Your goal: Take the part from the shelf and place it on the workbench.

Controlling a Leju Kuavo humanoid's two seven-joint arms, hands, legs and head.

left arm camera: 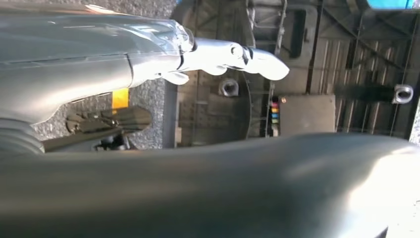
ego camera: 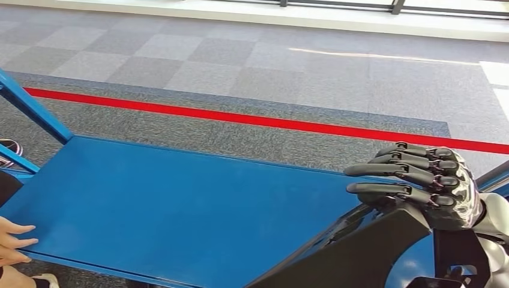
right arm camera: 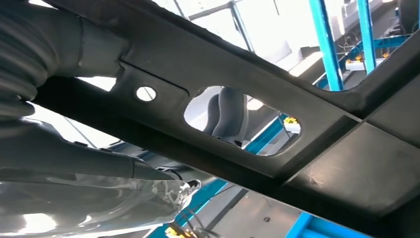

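Over the blue bench [ego camera: 168,204]: black moulded panel [ego camera: 354,252], glossy, rigid, ribbed beneath, awkwardly long, likely light. Right hand [ego camera: 420,186] clasps its upper edge; left hand's [left arm camera: 233,54] grip cannot be told. Best held by its edges.

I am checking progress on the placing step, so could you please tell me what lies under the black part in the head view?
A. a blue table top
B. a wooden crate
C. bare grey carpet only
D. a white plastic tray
A: the black part, under the right hand, lies over the blue table top.
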